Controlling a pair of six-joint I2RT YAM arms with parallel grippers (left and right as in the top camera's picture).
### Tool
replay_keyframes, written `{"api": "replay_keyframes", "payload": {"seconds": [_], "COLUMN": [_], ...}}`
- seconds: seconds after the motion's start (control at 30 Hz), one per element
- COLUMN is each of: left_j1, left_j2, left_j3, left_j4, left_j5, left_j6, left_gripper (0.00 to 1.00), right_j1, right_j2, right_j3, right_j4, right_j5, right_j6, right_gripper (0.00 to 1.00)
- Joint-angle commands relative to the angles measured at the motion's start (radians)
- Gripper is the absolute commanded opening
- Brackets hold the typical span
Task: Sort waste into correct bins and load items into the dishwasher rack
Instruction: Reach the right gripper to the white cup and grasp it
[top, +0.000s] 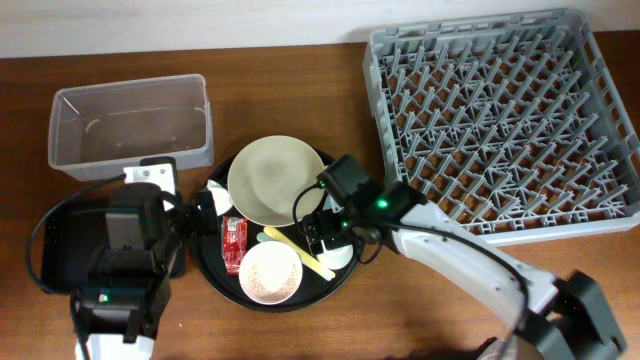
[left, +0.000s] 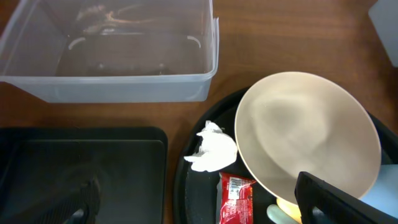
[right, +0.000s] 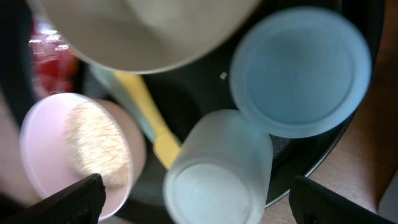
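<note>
The round black tray (top: 215, 262) holds the cream plate (top: 275, 180), the pinkish bowl (top: 270, 272) with rice (right: 99, 146), the red sachet (left: 236, 198), the white tissue (left: 211, 149), and the yellow utensil (right: 149, 112) beside a pale-green one (left: 277, 214). It also holds the light-blue cup (right: 301, 71) and the white cup (right: 217, 168). My right gripper (right: 202, 208) is open, its fingers wide on either side of the white cup without touching it. My left gripper (left: 205, 208) is open over the tray's left rim, just left of the tissue, holding nothing.
The clear tub (top: 130, 125) stands at the back left. The shallow black tray (top: 55, 245) lies in front of it, partly under my left arm. The grey dishwasher rack (top: 500, 120) fills the right side of the table.
</note>
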Motion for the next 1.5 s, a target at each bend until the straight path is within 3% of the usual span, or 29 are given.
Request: {"api": "replay_keyframes", "payload": {"seconds": [0.0,0.13,0.5,0.8,1.17,1.3,1.37,1.47], "left_j1": [0.003,0.003,0.002,0.003,0.003,0.003,0.003,0.003], "left_j2": [0.028,0.053,0.104,0.104,0.104,0.104,0.104,0.104], "left_j3": [0.023,0.023,0.023,0.023,0.023,0.023,0.023,0.023], "left_j4": [0.003,0.009,0.008,0.008,0.008,0.008,0.008,0.008], "left_j5": [-0.014,-0.014,0.005,0.008,0.008,0.008,0.008,0.008], "left_j6": [-0.015,-0.015,-0.015,-0.015,-0.015,-0.015,-0.015,-0.015], "left_gripper": [1.00,1.00,1.00,1.00,1.00,1.00,1.00,1.00], "right_j1": [0.005,0.022,0.083,0.083,0.084,0.084,0.084,0.083], "right_j2": [0.028,0.051,0.077,0.080,0.081,0.081,0.081,0.081], "right_j3": [0.018,0.018,0.018,0.018,0.018,0.018,0.018,0.018], "right_j4": [-0.002,-0.022,-0.038,-0.044,-0.052,-0.051,-0.045,-0.034], "right_j5": [0.051,0.080,0.125,0.125,0.132,0.128,0.128,0.127], "right_j6": [0.081,0.081,0.106,0.107,0.146,0.151,0.151,0.151], "right_gripper": [0.98,1.00,0.89,0.87,0.74,0.74,0.82,0.82]}}
